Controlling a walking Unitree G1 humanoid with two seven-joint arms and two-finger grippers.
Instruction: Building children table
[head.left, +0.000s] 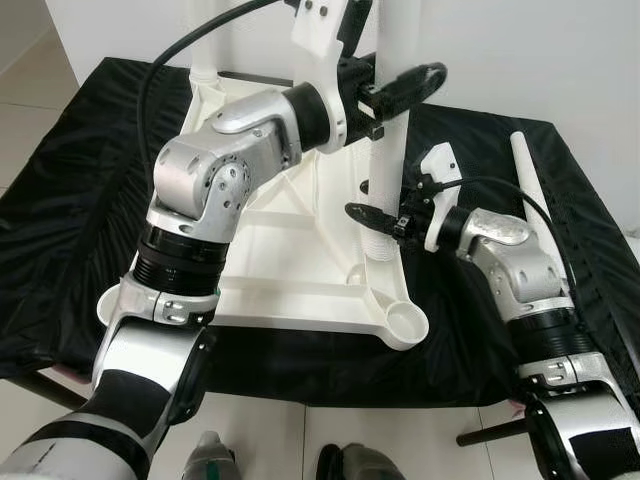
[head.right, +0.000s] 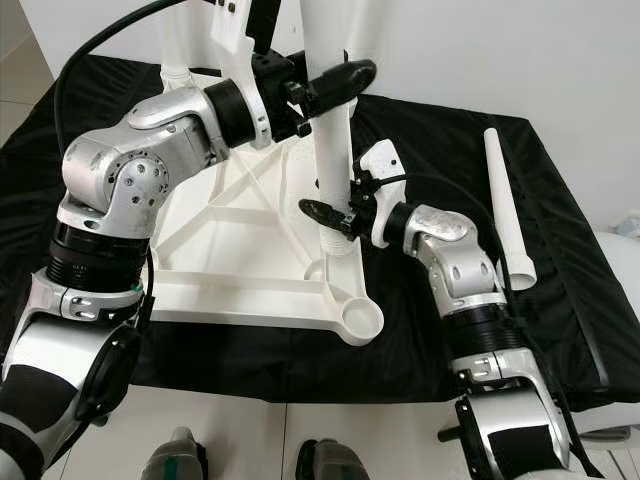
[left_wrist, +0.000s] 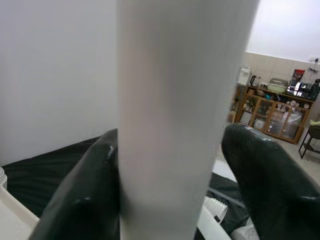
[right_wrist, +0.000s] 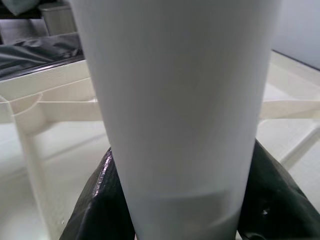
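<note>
left eye view: both grippers (left gripper (head.left: 392, 92), right gripper (head.left: 378, 222)) on leg (head.left: 390, 140)

Place: a lived-in home room.
Floor: pale tiles (head.left: 20, 95) lay beside the black cloth (head.left: 80, 200).
Wall: plain white (head.right: 520, 50), behind that cloth.
Furnishing: a wooden glass-fronted cabinet (left_wrist: 270, 117) stood far beyond the cloth, small appliances on top.

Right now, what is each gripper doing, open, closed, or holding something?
Left gripper: closed on the upright white table leg, high up.
Right gripper: closed on the same table leg, low, near the tabletop.
</note>
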